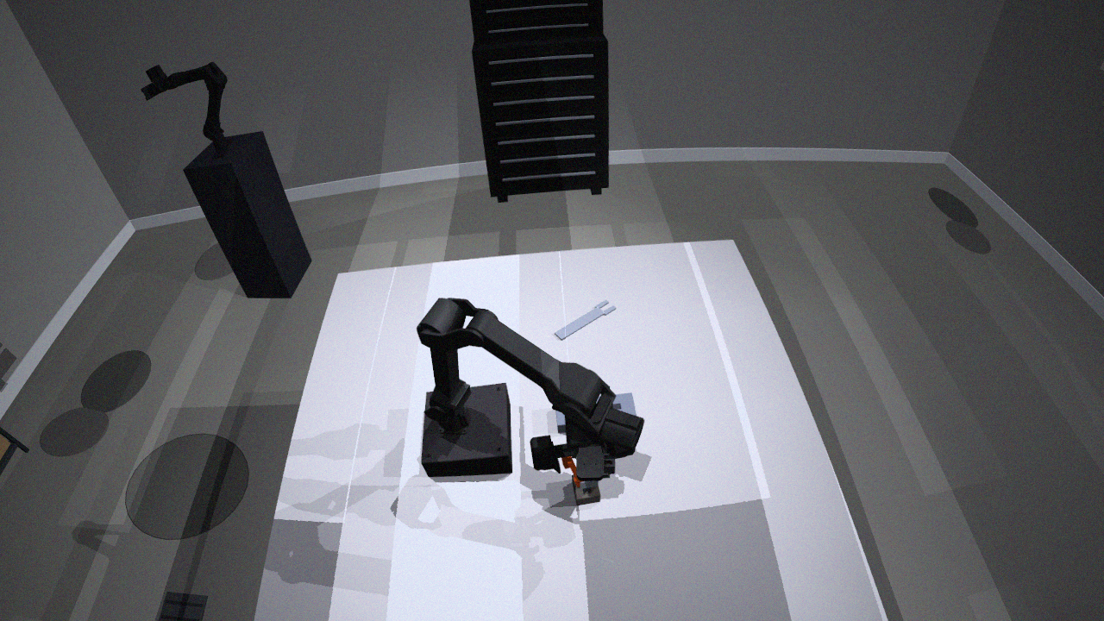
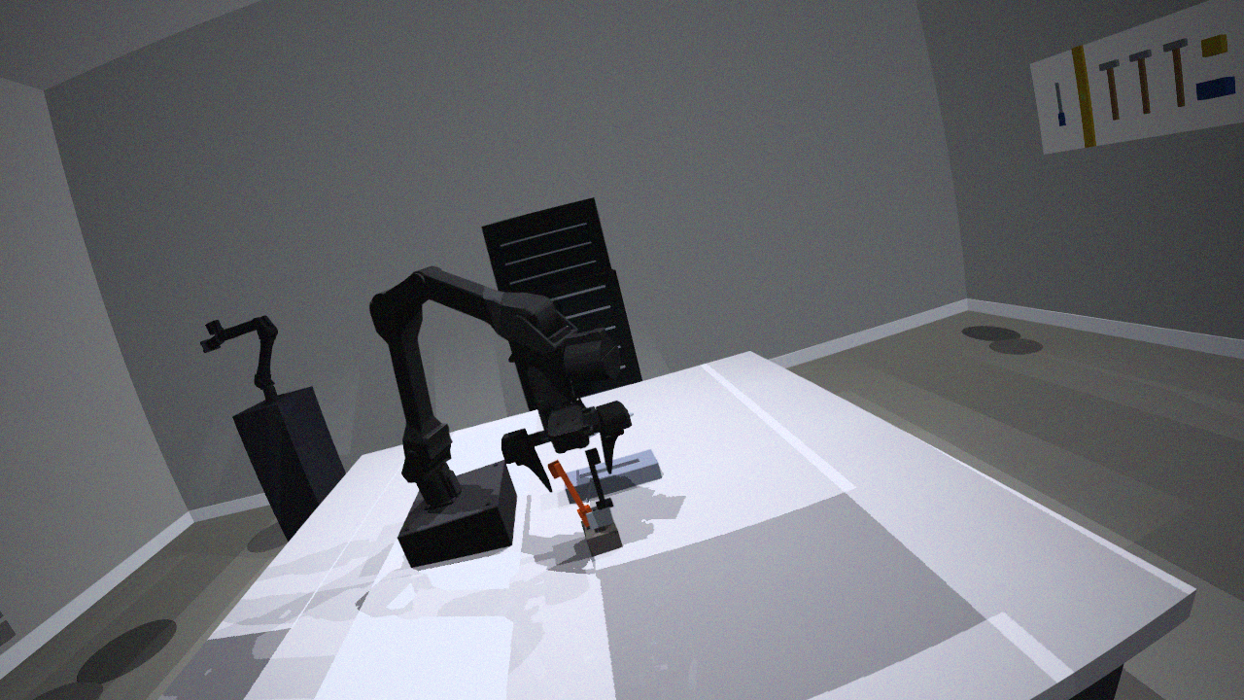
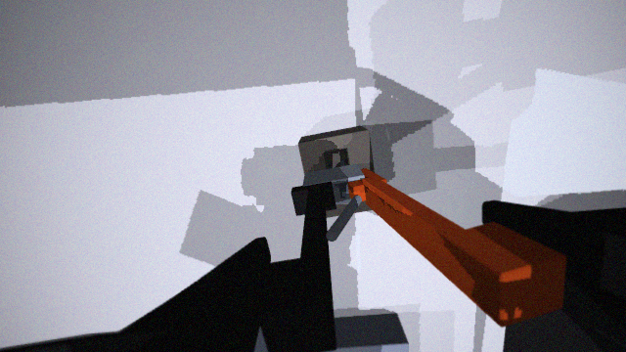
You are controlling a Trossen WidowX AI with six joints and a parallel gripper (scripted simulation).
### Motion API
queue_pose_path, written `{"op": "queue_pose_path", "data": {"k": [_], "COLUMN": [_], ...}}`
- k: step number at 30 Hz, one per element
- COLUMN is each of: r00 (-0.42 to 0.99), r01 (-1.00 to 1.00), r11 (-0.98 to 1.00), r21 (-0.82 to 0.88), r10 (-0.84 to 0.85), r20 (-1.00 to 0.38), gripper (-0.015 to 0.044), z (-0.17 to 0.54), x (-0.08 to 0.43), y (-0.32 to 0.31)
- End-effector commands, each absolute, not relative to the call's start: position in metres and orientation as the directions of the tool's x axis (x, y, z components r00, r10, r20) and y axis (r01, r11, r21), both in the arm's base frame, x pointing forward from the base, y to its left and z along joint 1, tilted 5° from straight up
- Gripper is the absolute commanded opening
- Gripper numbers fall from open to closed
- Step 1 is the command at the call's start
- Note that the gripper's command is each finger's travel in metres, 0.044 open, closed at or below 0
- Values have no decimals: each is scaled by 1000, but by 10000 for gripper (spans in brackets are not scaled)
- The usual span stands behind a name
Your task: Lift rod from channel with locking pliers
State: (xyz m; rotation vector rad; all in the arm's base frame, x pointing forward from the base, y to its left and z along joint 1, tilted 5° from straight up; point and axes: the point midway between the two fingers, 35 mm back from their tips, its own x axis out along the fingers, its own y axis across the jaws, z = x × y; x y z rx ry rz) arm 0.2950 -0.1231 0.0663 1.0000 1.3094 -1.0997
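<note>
My gripper (image 1: 580, 471) (image 2: 580, 481) (image 3: 372, 230) is wide open by the pliers (image 1: 569, 465) (image 2: 570, 489) (image 3: 430, 230). A grey wrench (image 1: 582, 322) lies nearer the bench's (image 1: 655, 285) (image 2: 870, 557) (image 3: 122, 147) far edge.

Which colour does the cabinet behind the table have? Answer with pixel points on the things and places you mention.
Black (image 1: 540, 86) (image 2: 545, 253), with thin pale horizontal strips; best in the top view.

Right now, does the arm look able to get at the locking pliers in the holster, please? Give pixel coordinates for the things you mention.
Probably yes: the end effector (image 2: 580, 482) is open around the handles of the pliers (image 2: 571, 489) (image 3: 421, 227), with nothing visible in the way.
</note>
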Motion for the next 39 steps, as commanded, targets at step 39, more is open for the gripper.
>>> {"op": "queue_pose_path", "data": {"k": [39], "r00": [-47], "r01": [974], "r11": [218], "r21": [-56], "r10": [-44], "r20": [-998], "gripper": [399], "z": [51], "x": [293], "y": [-124]}}
